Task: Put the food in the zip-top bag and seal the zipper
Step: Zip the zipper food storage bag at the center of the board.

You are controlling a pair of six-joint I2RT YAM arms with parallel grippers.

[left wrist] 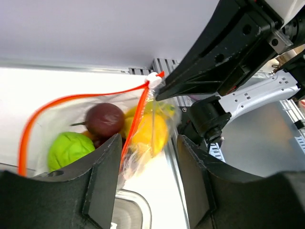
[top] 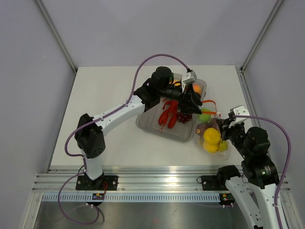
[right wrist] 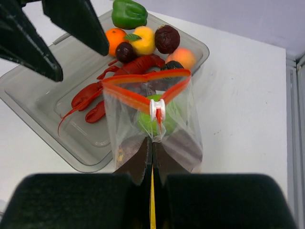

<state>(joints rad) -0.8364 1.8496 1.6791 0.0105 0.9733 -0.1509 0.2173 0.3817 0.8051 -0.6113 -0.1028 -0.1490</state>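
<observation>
The zip-top bag (top: 213,136) lies right of the tray with its mouth held up and open. Inside it are a green fruit (left wrist: 69,148), a dark red fruit (left wrist: 105,119) and yellow fruit (left wrist: 150,131). The orange zipper (right wrist: 128,98) forms an open loop, with its white slider (right wrist: 157,109) at the near corner. My right gripper (right wrist: 152,143) is shut on the bag's edge just below that slider. My left gripper (left wrist: 147,152) hangs open over the tray's right end, with the bag's corner beside its left finger (left wrist: 102,176) and nothing held. A red lobster (right wrist: 119,78), green pepper (right wrist: 128,13), orange (right wrist: 115,37) and more food remain in the tray.
The rigid clear tray (top: 147,123) sits mid-table, left of the bag. The right arm's black body (left wrist: 228,47) fills the left wrist view's upper right. A metal rail (top: 157,179) runs along the near table edge, and white walls enclose the table.
</observation>
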